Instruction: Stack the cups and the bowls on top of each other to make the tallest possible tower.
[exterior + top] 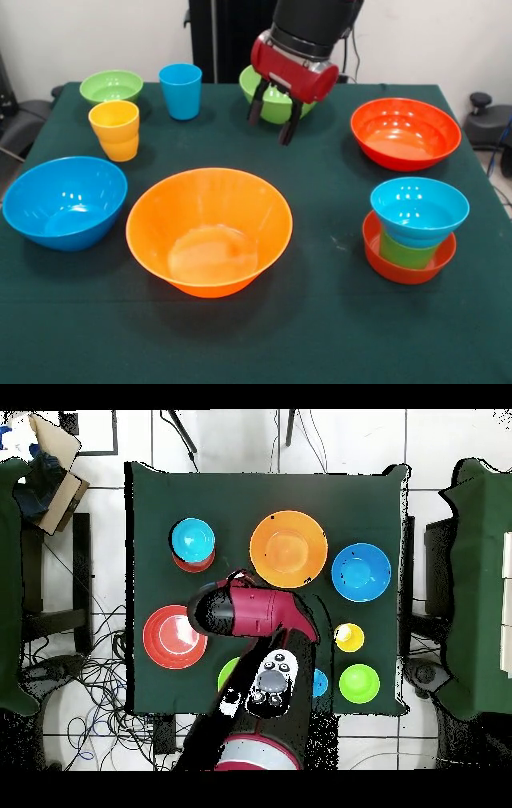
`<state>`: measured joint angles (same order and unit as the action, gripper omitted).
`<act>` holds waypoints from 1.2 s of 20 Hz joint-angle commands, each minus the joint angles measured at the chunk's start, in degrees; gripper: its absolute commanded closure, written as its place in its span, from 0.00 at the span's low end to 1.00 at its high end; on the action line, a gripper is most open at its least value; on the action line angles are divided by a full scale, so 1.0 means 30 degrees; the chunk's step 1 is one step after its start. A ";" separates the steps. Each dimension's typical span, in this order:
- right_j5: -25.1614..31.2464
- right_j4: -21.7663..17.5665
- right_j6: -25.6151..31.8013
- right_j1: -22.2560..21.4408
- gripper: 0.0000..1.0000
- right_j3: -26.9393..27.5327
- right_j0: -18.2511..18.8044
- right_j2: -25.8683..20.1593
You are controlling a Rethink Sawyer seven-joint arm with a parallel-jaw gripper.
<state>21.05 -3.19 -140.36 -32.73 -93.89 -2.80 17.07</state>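
Bowls and cups sit spread over the dark green desk (320, 320). At the front-view right edge stands the tower (412, 232): a red-orange bowl lowest, something green nested in it, and a blue bowl (419, 210) on top, widening upward. Behind it lies a wide red bowl (405, 132) on its own. In the middle near the camera is the large orange bowl (209, 230), with a large blue bowl (64, 200) to its left. Farther back on that side are the yellow-orange cup (115, 130), the blue cup (181, 90) and a small green bowl (111, 86), each apart from the others. My end effector (273, 118) hangs above the desk in front of a green bowl (276, 102) at the far side, its two dark fingers (290, 124) spread apart and holding nothing. In the overhead view my arm covers that green bowl almost wholly.
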 commanded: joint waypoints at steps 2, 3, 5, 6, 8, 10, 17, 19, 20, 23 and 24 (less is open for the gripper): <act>-0.0154 0.0909 -0.2600 0.0830 0.00 -0.1440 -0.0643 -0.1982; 0.0239 0.1029 -0.2881 0.0778 0.00 -0.1536 -0.1024 -0.1650; 0.0619 0.1101 -0.2515 0.0324 0.00 -0.2109 -0.0975 -0.1841; 0.0635 0.1069 -0.2186 0.0133 0.00 -0.2365 -0.0878 -0.1969; 0.0362 0.0660 -0.1114 -0.0395 0.00 -0.3130 -0.0392 -0.2515; -0.0026 0.0085 -0.0352 -0.0687 0.00 -0.3638 -0.0166 -0.2800; -0.0429 -0.2487 0.2485 -0.1588 0.00 -0.4848 0.0357 -0.3780; -0.0240 -0.2966 0.2094 -0.1457 0.00 -0.4752 -0.0213 -0.3332; -0.0317 -0.3137 0.1932 -0.1428 0.00 -0.4804 -0.0240 -0.3387; -0.1186 -0.3467 0.0887 -0.0833 0.00 -0.4586 -0.0712 -0.3410; -0.1378 -0.3624 0.0683 -0.0618 0.00 -0.4397 -0.0886 -0.3317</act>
<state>20.94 -9.03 -140.36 -37.49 -105.01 -3.48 13.27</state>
